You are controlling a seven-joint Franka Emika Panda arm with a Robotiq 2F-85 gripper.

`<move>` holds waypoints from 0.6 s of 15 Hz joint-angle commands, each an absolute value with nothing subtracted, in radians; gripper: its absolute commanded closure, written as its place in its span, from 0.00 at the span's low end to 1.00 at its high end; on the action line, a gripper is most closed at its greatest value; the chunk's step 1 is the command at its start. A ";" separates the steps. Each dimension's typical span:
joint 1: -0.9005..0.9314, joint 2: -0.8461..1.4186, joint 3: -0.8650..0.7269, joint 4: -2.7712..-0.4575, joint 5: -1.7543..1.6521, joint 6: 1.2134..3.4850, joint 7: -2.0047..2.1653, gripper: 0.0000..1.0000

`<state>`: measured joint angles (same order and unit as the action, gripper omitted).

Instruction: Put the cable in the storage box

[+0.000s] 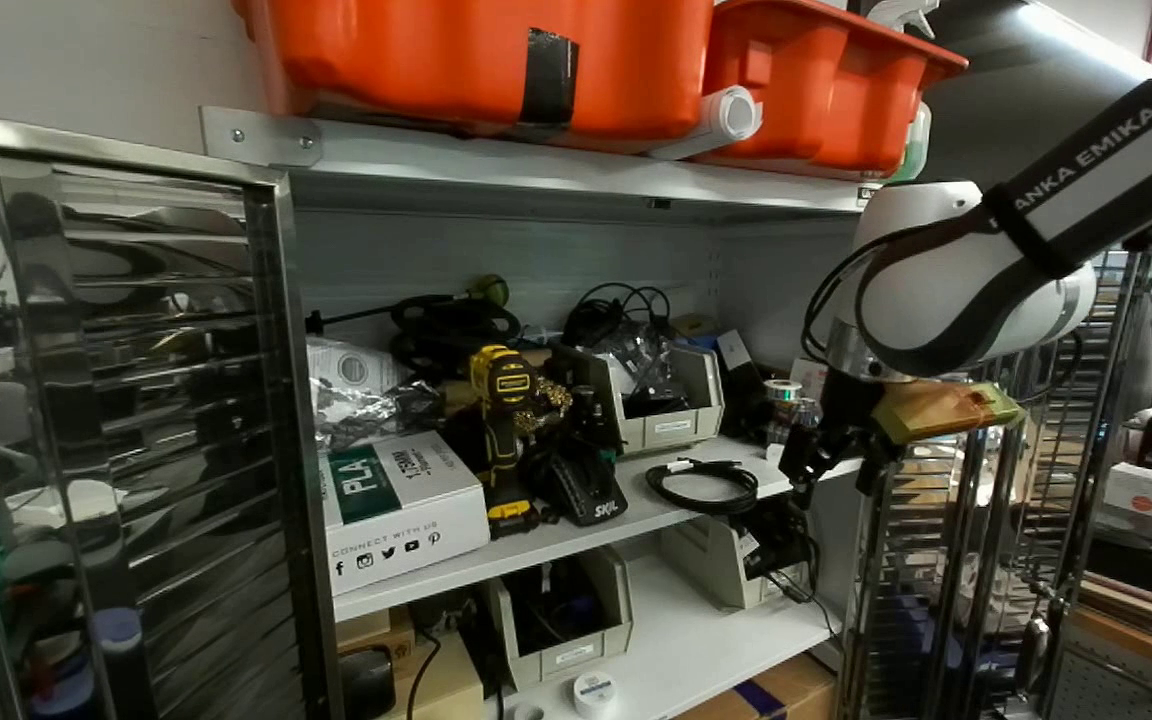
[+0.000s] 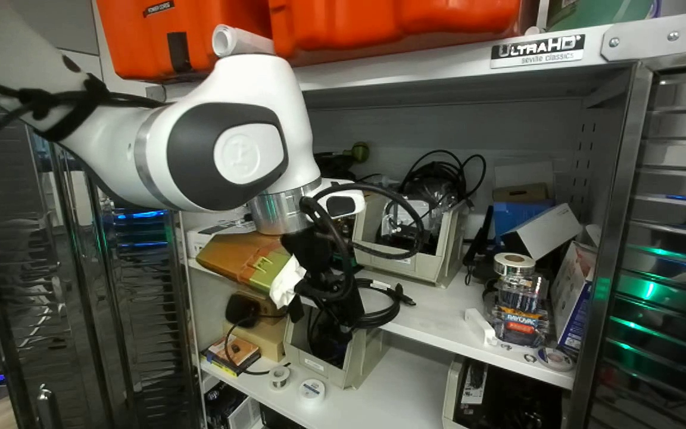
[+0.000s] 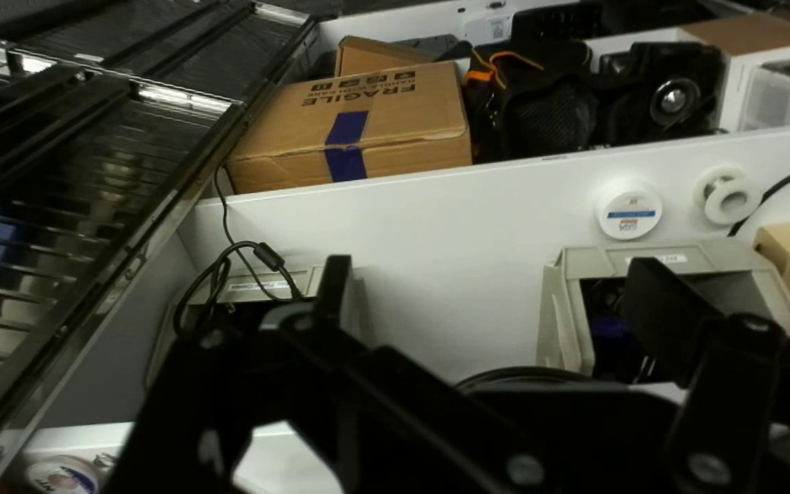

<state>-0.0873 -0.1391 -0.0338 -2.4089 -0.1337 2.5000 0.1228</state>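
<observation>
Cable point(image 1: 716, 504): one, coiled at the front edge of a shelf point(image 1: 626, 522), likely light, springy, apt to unwind; best pinched across its bundled strands. The gripper point(image 3: 498, 295) is spread wide, holding nothing. Storage boxes point(image 1: 671, 432): three, one on this shelf, two below

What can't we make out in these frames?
Coiled cable: wrist view, mostly hidden behind the gripper; only an arc shows.
Large orange tub: top and contents cut off by the upper edge in an exterior view.
Label on the upper-shelf bin: print too small in an exterior view.
Lower-shelf bin at bottom right: cut off by the bottom edge in an exterior view.
</observation>
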 commanded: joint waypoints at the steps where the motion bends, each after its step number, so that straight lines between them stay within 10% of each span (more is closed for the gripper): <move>1: -0.103 -0.063 -0.038 -2.343 -0.132 2.566 0.250 0.00; 9: -0.087 0.083 -0.055 -2.188 -0.134 2.596 0.467 0.00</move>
